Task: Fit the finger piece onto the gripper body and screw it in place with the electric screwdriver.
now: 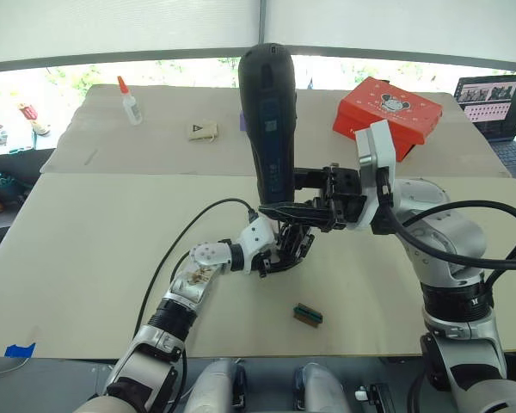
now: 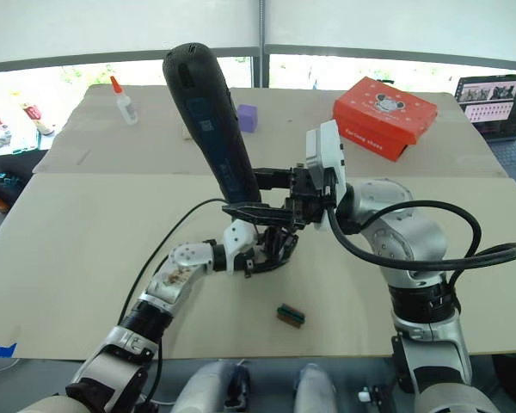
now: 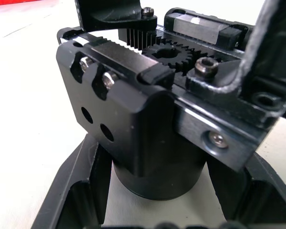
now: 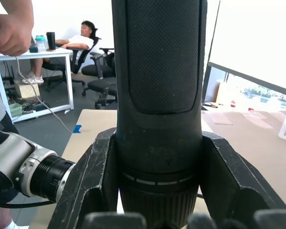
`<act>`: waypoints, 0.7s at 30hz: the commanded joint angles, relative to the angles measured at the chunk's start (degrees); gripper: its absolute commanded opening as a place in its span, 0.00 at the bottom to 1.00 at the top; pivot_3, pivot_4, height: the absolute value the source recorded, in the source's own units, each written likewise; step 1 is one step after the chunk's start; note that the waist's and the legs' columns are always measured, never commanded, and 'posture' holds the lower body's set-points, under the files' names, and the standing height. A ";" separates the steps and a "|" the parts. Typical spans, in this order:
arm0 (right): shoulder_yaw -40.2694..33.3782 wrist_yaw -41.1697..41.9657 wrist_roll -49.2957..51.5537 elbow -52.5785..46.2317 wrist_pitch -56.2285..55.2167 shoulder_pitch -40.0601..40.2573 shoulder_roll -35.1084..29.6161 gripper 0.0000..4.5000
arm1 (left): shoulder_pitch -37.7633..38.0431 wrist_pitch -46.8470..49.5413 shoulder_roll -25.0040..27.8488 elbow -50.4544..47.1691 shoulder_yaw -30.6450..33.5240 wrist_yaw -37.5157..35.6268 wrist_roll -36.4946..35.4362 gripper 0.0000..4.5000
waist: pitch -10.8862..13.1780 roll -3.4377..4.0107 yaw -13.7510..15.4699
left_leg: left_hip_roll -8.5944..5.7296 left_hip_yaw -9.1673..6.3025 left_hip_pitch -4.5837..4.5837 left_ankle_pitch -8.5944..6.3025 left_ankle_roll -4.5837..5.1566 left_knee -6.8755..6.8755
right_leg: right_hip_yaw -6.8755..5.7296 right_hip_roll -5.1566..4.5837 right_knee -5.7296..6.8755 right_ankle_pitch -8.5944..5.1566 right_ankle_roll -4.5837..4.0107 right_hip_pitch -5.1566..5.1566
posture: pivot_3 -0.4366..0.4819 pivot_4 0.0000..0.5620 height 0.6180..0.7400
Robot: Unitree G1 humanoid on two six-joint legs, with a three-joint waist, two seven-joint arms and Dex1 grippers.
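The left gripper (image 1: 285, 255) is clamped around the gripper body (image 3: 148, 119), its two black fingers (image 3: 78, 191) pressed against either side of the round base. The gripper body is a black block with a toothed rack, a small gear on top, silver screw heads and two plain holes in its near face, and it sits between the fingers, just above the tan table (image 1: 95, 258). Directly above the left gripper, the electric screwdriver (image 1: 269, 120) stands nearly upright, tilted slightly, its lower end pointing down at the gripper body. It is a thick black cylinder with a textured grip and a dark blue panel along one side. The right gripper (image 1: 303, 209) is closed on the screwdriver's lower barrel, one finger (image 4: 93, 186) on each side of the collar. The finger piece cannot be told apart from the dark assembly. Below and just right of the left gripper lies a small green-and-dark block (image 1: 308, 315).
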 commanded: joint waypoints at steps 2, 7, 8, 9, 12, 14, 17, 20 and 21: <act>-0.72 0.29 0.89 -1.15 -2.15 -0.61 0.55 0.43 | 0.32 -0.11 -0.04 -2.60 0.67 -0.21 -1.25 0.52 | 0.00 0.00 0.00 | 0.00 0.00 0.00 0.00 0.00 0.00 | 0.00 0.00 0.00 0.00 0.00 0.00 | 0.48 0.27 1.00; -0.65 0.59 0.53 -0.86 -2.20 -0.60 0.68 0.43 | 0.31 -0.09 -0.08 -2.58 0.71 -0.13 -1.27 0.52 | 0.00 0.00 0.01 | 0.00 0.00 0.00 0.00 0.00 0.00 | 0.00 0.00 0.00 0.00 0.00 0.00 | 0.48 0.27 1.00; -0.62 0.65 0.45 -0.79 -2.28 -0.57 0.71 0.43 | 0.30 -0.11 -0.09 -2.56 0.71 -0.13 -1.28 0.52 | 0.00 0.00 0.00 | 0.00 0.00 0.00 0.00 0.00 0.00 | 0.00 0.00 0.00 0.00 0.00 0.00 | 0.48 0.27 1.00; -0.56 0.71 0.37 -0.74 -2.36 -0.54 0.73 0.43 | 0.28 -0.11 -0.10 -2.55 0.72 -0.12 -1.28 0.52 | 0.00 0.00 0.00 | 0.00 0.00 0.00 0.00 0.00 0.00 | 0.00 0.00 0.00 0.00 0.00 0.00 | 0.48 0.27 1.00; -0.42 0.84 0.16 -0.58 -2.53 -0.49 0.82 0.43 | 0.23 -0.16 -0.10 -2.50 0.74 -0.13 -1.30 0.52 | 0.00 0.00 0.00 | 0.00 0.00 0.00 0.00 0.00 0.00 | 0.00 0.00 0.00 0.00 0.00 0.00 | 0.48 0.27 1.00; -0.37 0.96 0.04 -0.51 -2.59 -0.49 0.80 0.43 | 0.22 -0.18 -0.08 -2.50 0.75 -0.14 -1.32 0.52 | 0.00 0.00 0.00 | 0.00 0.00 0.00 0.00 0.00 0.00 | 0.00 0.00 0.00 0.00 0.00 0.00 | 0.48 0.27 1.00; -0.25 1.05 -0.09 -0.46 -2.75 -0.44 0.73 0.43 | 0.25 -0.20 -0.03 -2.53 0.76 -0.17 -1.32 0.52 | 0.00 0.00 -0.01 | 0.00 0.00 0.00 0.00 0.00 0.00 | 0.00 0.00 0.00 0.00 0.00 0.00 | 0.48 0.27 1.00; -0.21 1.16 -0.14 -0.38 -2.96 -0.29 0.50 0.43 | 0.29 -0.17 -0.02 -2.64 0.74 -0.19 -1.34 0.52 | 0.00 0.00 0.00 | 0.00 0.00 0.00 0.00 0.00 0.00 | 0.00 0.00 0.00 0.00 0.00 0.00 | 0.48 0.27 1.00; -0.21 1.18 -0.13 -0.36 -2.99 -0.26 0.45 0.43 | 0.30 -0.17 -0.01 -2.66 0.74 -0.20 -1.35 0.52 | 0.00 0.00 0.00 | 0.00 0.00 0.00 0.00 0.00 0.00 | 0.00 0.00 0.00 0.00 0.00 0.00 | 0.48 0.27 1.00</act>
